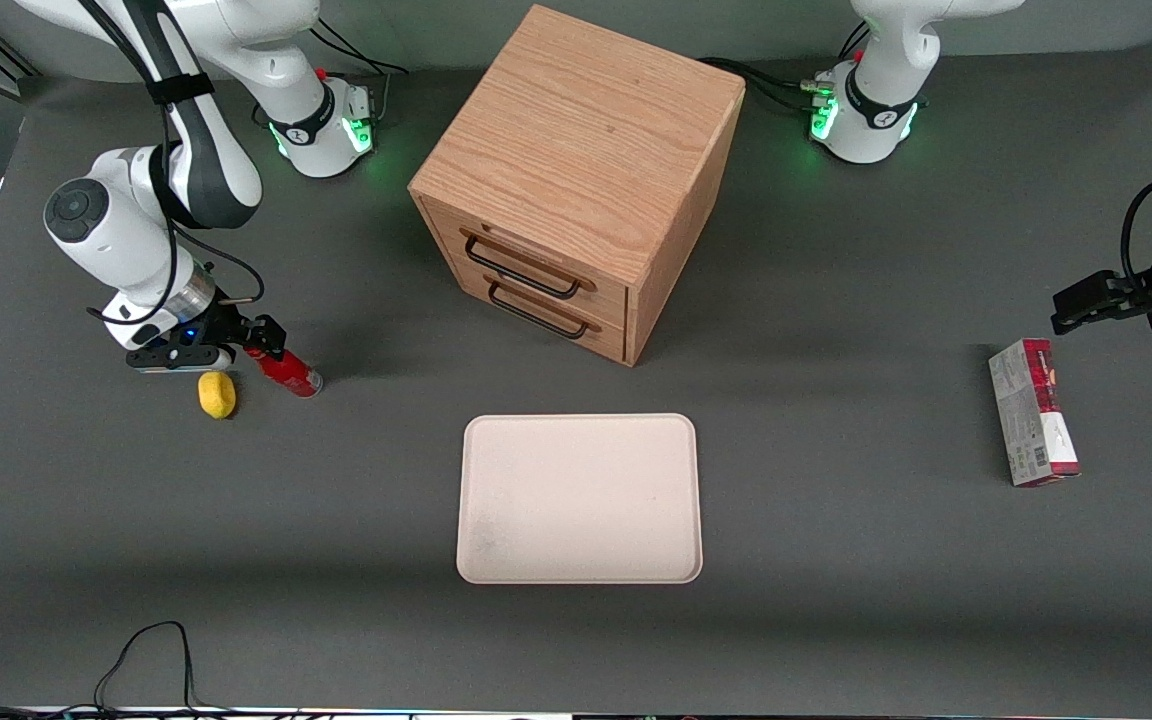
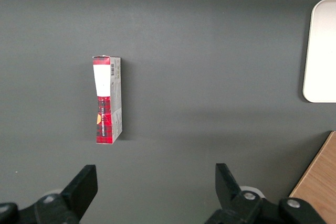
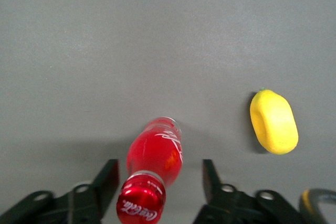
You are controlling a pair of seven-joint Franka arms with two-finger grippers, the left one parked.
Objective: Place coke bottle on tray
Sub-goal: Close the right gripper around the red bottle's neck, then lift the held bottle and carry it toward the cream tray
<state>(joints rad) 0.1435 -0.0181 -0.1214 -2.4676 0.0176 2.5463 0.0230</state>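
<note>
Coke bottle (image 3: 154, 166), glossy red plastic with a ribbed red cap, stands on the matte grey worktop (image 1: 836, 620), its neck between the spread fingers of the hand (image 3: 160, 182), neither finger visibly touching it. A smooth yellow lemon (image 3: 273, 121) lies just beside the hand. The flat cream tray (image 1: 579, 498), round-cornered, sits well apart from it.
</note>
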